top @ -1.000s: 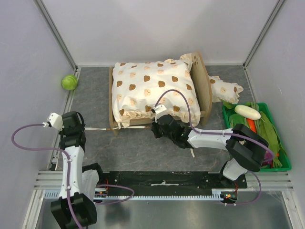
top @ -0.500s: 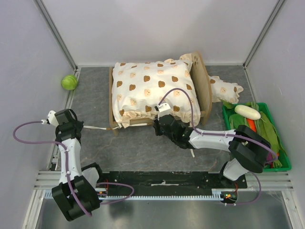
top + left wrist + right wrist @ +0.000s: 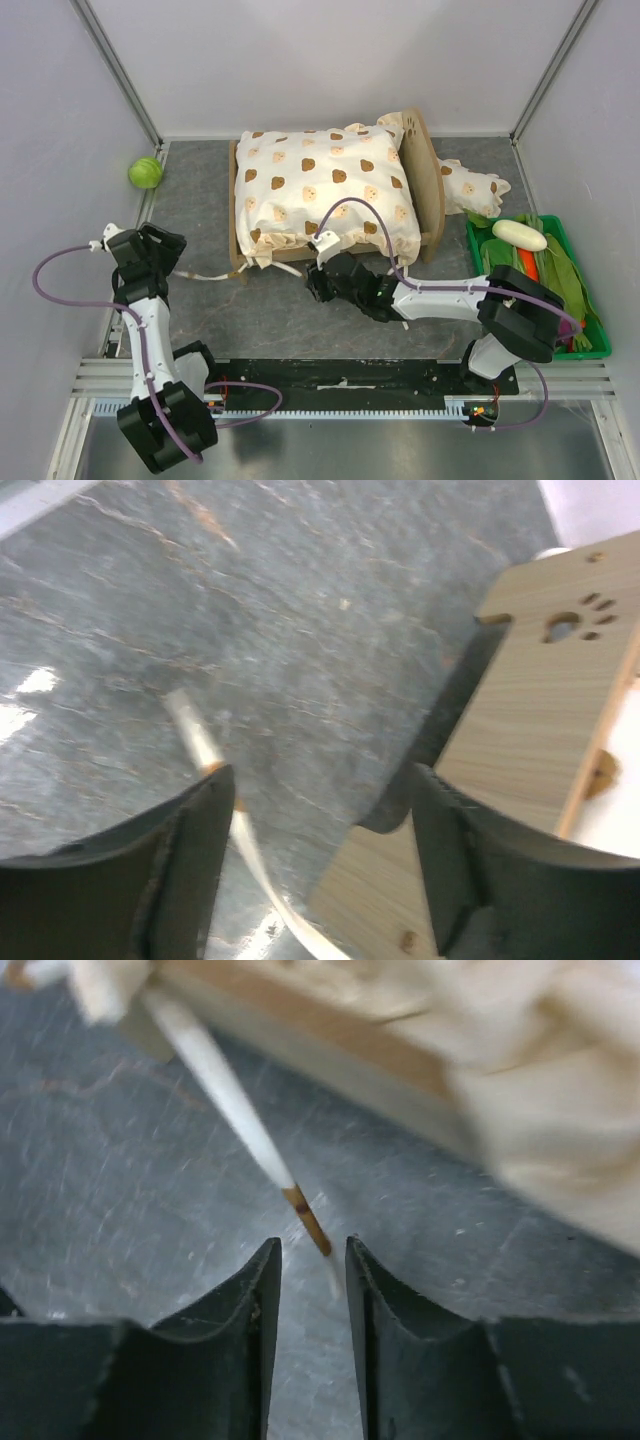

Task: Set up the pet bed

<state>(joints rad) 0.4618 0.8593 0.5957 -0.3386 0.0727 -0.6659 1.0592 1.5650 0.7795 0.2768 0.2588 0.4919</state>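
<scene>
Bed [image 3: 431, 185] sits mid-table toward the far side, headboard on the right, cushion [image 3: 325, 185] on top. Left hand [image 3: 315, 810] is wide open and holding nothing, with a tie [image 3: 200, 745] on the table [image 3: 290, 310] by one finger. Right hand [image 3: 312, 1260] is barely open, with another tie's tip [image 3: 308, 1222] at the gap, not pinched.

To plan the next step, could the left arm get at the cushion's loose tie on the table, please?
Probably yes: the left gripper is open over the tie, which lies on the table beside the pet bed with nothing covering it.
</scene>
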